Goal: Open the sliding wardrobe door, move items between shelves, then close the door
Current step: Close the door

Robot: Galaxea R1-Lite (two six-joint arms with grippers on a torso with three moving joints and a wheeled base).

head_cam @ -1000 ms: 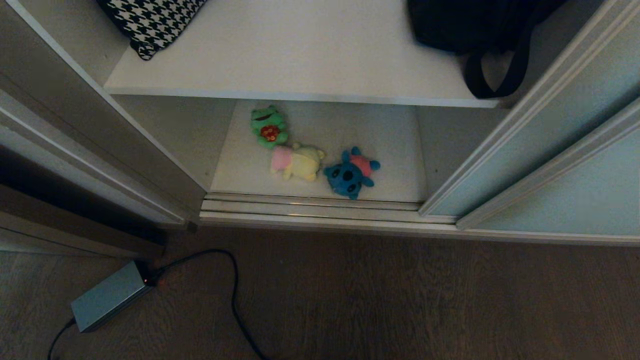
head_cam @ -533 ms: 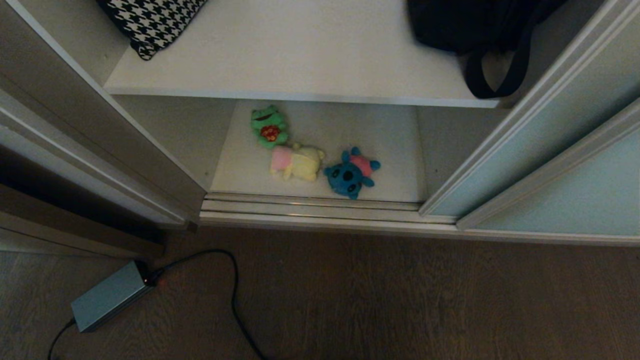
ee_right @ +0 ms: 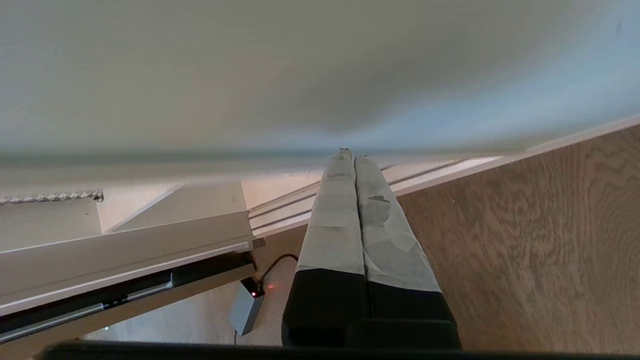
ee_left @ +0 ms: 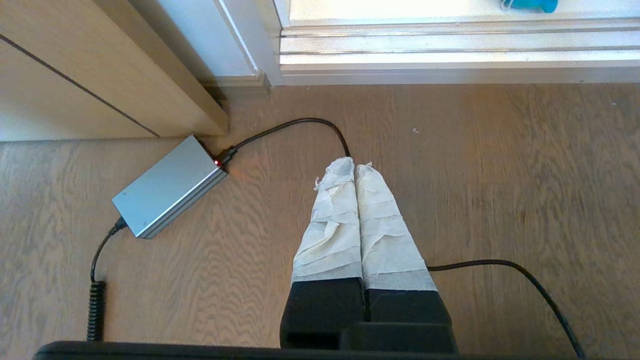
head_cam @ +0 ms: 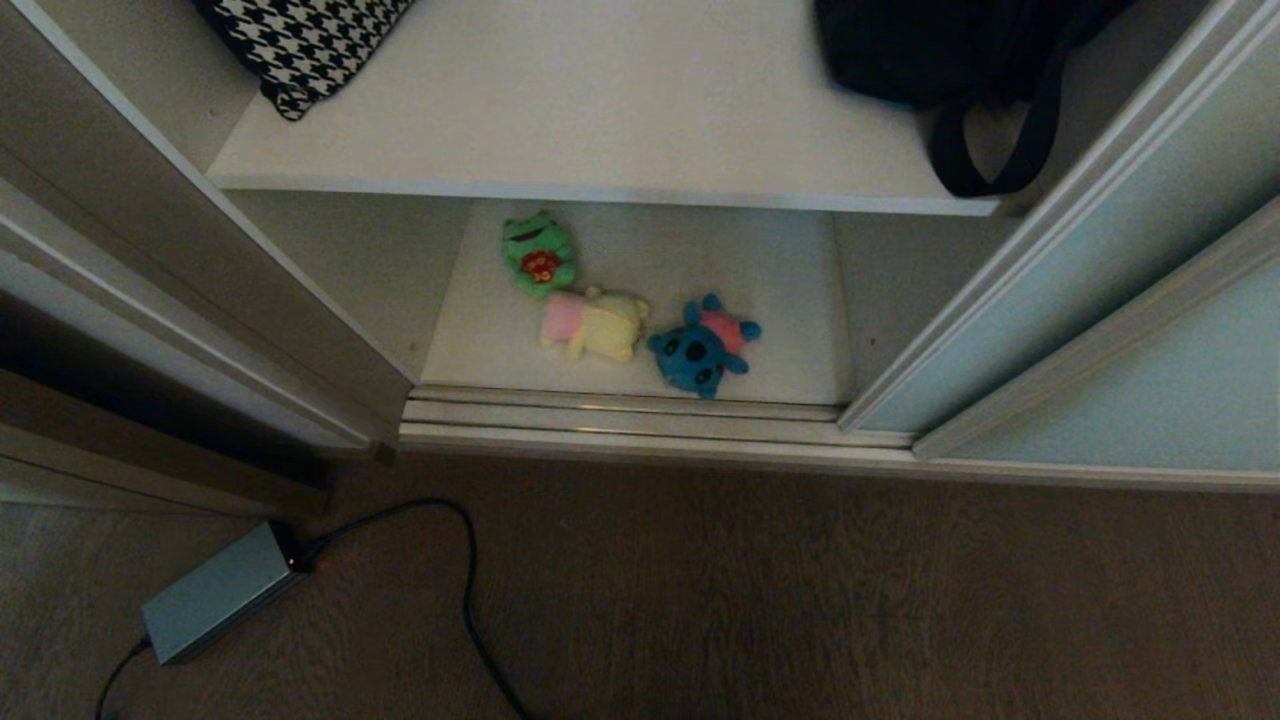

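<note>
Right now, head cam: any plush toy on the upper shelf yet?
No: the green plush, yellow plush and blue plush all lie on the lower shelf, below the upper shelf.

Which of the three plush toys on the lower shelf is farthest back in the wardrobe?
The green plush toy. It lies deepest on the lower shelf, just under the upper shelf's front edge; the yellow one and blue one lie nearer the door track.

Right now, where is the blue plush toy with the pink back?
In the head view, the blue plush toy lies on the lower shelf near its front edge, right of the pale yellow plush toy, just behind the door track.
</note>
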